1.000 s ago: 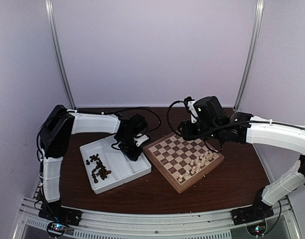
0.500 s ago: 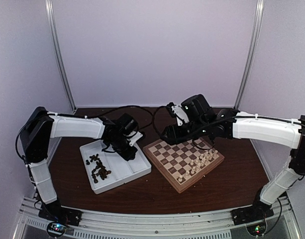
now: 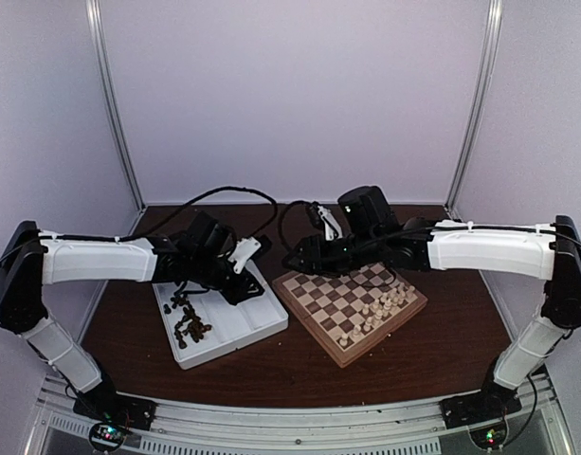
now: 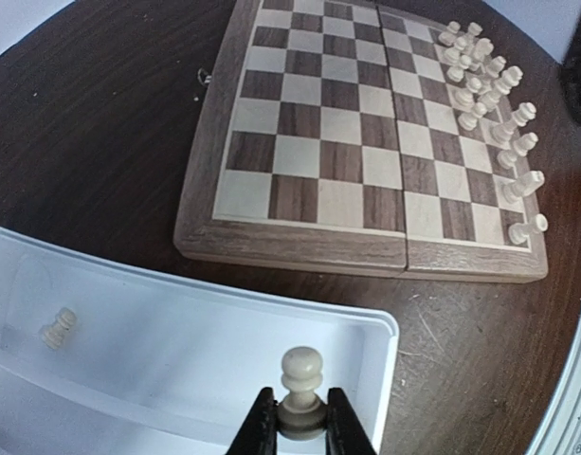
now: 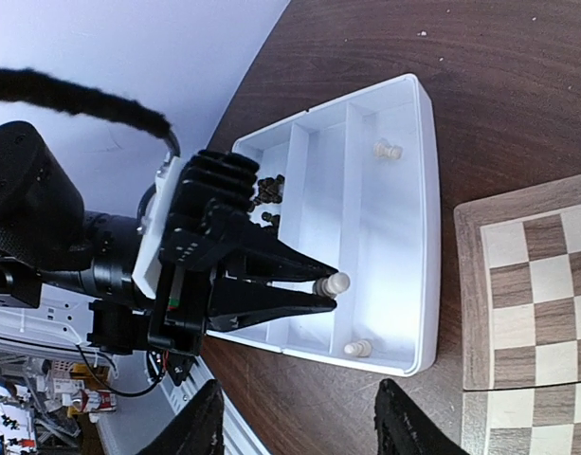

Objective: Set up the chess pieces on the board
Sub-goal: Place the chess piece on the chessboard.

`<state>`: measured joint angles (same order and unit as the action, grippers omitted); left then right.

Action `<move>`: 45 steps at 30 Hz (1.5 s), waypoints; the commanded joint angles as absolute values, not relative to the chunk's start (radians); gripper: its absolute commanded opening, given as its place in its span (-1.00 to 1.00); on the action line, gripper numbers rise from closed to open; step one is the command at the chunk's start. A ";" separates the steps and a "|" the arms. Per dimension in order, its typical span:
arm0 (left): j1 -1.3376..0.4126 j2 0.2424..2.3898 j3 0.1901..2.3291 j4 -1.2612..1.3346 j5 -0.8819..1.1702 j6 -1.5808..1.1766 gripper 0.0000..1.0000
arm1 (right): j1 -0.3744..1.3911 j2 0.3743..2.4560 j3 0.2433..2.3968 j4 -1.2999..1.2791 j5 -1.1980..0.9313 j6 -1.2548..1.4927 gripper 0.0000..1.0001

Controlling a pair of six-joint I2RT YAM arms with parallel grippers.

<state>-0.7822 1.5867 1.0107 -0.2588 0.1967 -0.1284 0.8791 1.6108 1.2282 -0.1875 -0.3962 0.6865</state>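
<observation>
My left gripper (image 4: 300,428) is shut on the base of a cream-white pawn (image 4: 301,381) and holds it upright just above the white tray (image 4: 389,334). The right wrist view shows the same pawn (image 5: 334,283) between the left fingers (image 5: 271,256). In the top view the left gripper (image 3: 245,284) is over the tray's right compartment. My right gripper (image 5: 304,427) is open and empty, hovering over the tray's corner next to the board (image 3: 318,303). Several cream-white pieces (image 3: 380,308) stand along the board's right side. Dark pieces (image 3: 188,320) lie in the tray's left compartment.
Two more white pawns (image 5: 387,150) (image 5: 358,348) lie in the tray's right compartment; one also shows in the left wrist view (image 4: 59,327). The board (image 4: 299,237) stands close beside the tray on the dark wooden table (image 3: 423,355). Purple walls enclose the table.
My right gripper has swung left from the board's far edge to over the tray's corner. My left arm has stretched out to the left, its gripper rising but staying over the tray.
</observation>
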 commanded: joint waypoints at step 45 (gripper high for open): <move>-0.789 1.434 0.931 -0.094 0.410 -0.051 -0.66 | 0.881 1.863 1.281 0.135 -0.718 1.029 -0.30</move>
